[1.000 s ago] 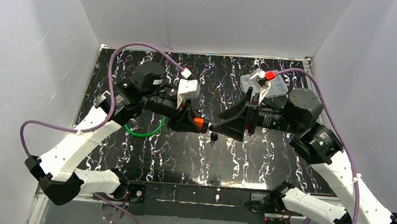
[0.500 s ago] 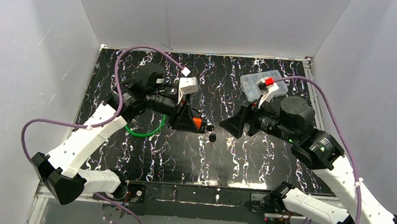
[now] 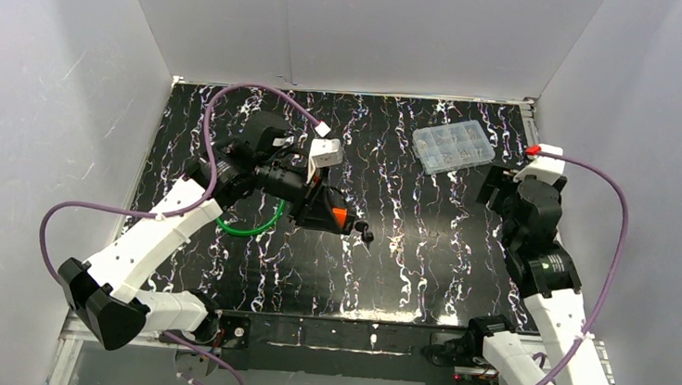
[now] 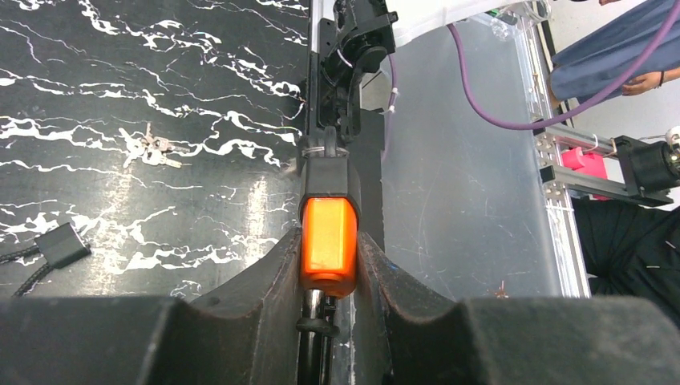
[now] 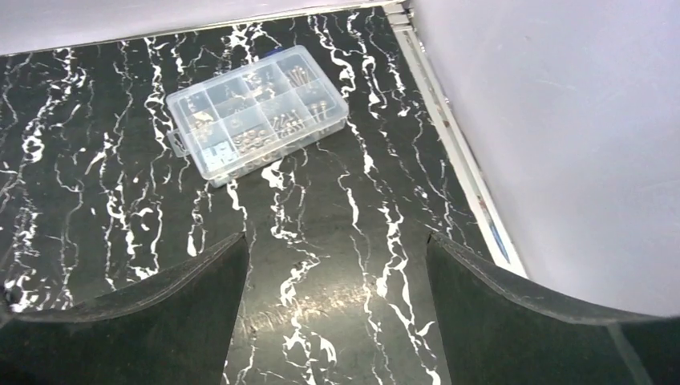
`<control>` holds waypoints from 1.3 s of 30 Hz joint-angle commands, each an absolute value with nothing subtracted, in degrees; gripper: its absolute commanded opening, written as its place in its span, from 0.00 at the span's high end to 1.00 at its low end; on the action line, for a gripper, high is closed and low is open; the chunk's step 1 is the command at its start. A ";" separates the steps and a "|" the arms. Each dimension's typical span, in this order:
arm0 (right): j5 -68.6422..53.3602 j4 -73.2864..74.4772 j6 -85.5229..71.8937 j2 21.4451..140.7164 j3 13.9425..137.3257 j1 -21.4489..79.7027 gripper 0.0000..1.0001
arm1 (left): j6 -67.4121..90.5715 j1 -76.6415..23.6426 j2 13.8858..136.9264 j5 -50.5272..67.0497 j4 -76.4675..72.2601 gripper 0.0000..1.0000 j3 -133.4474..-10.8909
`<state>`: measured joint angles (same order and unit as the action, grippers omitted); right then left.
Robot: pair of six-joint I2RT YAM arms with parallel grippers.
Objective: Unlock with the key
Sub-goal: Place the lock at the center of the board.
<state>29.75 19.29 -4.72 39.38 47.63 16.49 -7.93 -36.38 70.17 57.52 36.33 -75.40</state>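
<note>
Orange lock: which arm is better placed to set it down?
Left. The left gripper is shut on the orange lock; the right gripper is open, empty, off by the clear plastic box.

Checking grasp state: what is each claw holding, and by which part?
Left claw clamps the orange lock by its two sides; right claw is open, empty.

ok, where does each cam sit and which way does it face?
Top external: above and behind the arms, looking down on the table; both arms show, left gripper shut on the orange lock.
Left wrist: on that wrist, looking along its fingers past the lock, across the table.
Right wrist: on that wrist, looking down at the clear compartment box; the open right gripper frames the bottom.
Shared: top and left wrist both show the lock; top and right wrist, the box.
</note>
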 commanded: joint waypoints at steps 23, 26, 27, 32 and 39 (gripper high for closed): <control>14.79 29.59 -20.41 41.70 59.13 14.60 0.10 | -15.57 -39.46 108.99 51.93 33.98 1.00 -93.53; 24.81 32.04 -22.01 42.46 57.48 14.19 0.09 | -13.19 -39.46 114.74 52.43 31.49 1.00 -99.63; 25.76 31.29 -21.29 42.42 56.02 13.69 0.09 | -12.62 -39.46 116.03 52.48 30.44 1.00 -100.94; 27.32 21.31 -17.72 42.88 50.70 7.38 0.09 | -9.88 -39.25 120.69 51.91 24.75 1.00 -103.68; 16.50 21.77 -19.19 47.38 54.94 6.67 0.08 | -4.75 -38.77 131.11 52.87 25.12 1.00 -114.32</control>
<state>22.34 25.45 -18.60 46.92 51.03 6.81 -7.84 -39.27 128.88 50.26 25.92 -108.72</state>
